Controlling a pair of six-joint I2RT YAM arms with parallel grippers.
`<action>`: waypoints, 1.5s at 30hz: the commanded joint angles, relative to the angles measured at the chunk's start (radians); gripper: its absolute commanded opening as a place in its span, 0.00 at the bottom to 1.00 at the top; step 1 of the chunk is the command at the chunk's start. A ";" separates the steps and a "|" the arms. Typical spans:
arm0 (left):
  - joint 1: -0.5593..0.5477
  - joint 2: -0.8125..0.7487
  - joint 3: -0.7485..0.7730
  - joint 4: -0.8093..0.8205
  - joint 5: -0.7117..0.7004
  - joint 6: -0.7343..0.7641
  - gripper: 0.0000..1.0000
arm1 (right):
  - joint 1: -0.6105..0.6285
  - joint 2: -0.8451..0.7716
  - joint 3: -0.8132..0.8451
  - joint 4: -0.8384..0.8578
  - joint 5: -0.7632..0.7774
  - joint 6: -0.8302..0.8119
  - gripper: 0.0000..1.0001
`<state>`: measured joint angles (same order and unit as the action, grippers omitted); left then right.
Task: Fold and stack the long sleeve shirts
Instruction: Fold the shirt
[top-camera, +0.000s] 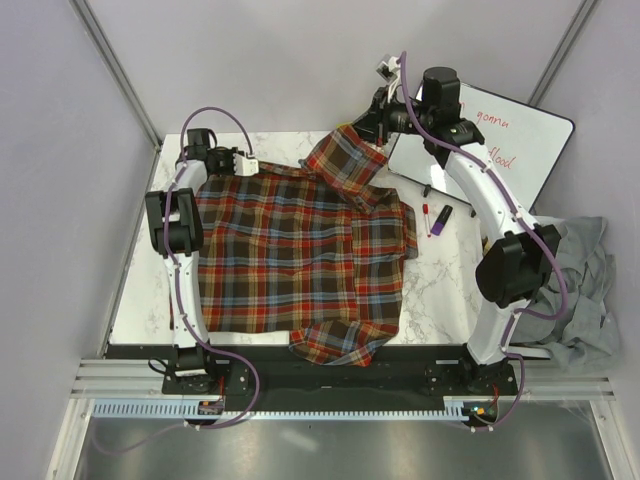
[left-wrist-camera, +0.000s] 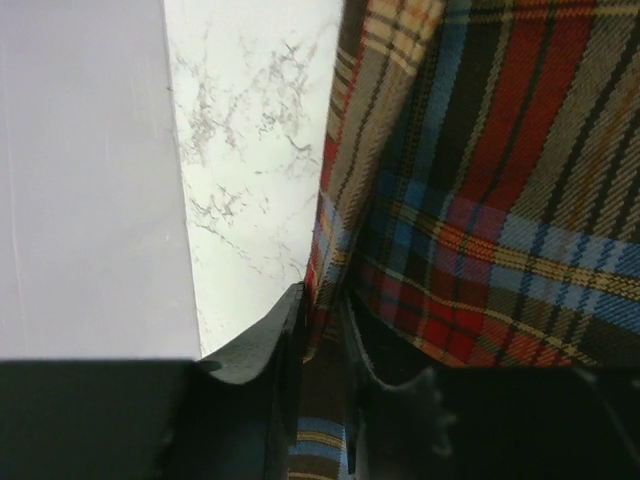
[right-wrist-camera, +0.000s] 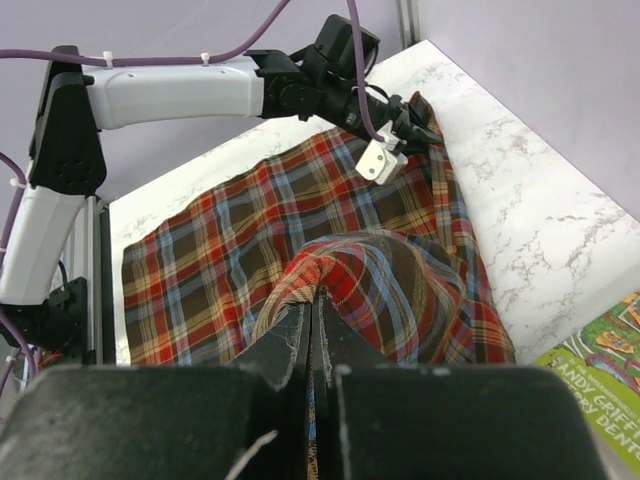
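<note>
Two pinches: left gripper (left-wrist-camera: 321, 308) clamps the shirt (top-camera: 290, 250) near the table's (top-camera: 445, 290) far-left corner, right gripper (right-wrist-camera: 312, 300) clamps the sleeve (top-camera: 345, 160), so I can fold.

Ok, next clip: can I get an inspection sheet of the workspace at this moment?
Surface: marble table, mostly covered by cloth, bare on its right side.
Job's things: plaid shirt spread flat, one part raised at the far side.
Clutter: markers, two of them, lying right of the shirt; whiteboard with red writing at the far right corner.
Grippers: left gripper pinches the shirt's far left edge; right gripper is shut on the raised part.
Cables: purple cables loop along both arms.
Surroundings: plain walls; gray cloth heaped off the table's right edge, and I cannot tell what kind of garment it is.
</note>
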<state>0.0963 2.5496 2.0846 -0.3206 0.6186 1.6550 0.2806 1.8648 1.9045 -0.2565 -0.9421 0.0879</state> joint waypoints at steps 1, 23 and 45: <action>0.017 -0.074 -0.023 -0.023 -0.028 0.031 0.23 | -0.018 -0.035 0.018 0.007 0.023 -0.037 0.00; 0.022 -0.282 -0.168 -0.017 -0.158 -0.143 0.02 | -0.087 0.083 0.245 0.063 0.198 -0.111 0.00; 0.026 -0.653 -0.514 -0.182 -0.359 -0.205 0.02 | -0.089 -0.179 0.038 -0.050 0.112 -0.188 0.00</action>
<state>0.1150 1.9995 1.5955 -0.4400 0.3099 1.5055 0.1932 1.7672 1.9862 -0.2867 -0.7891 -0.0658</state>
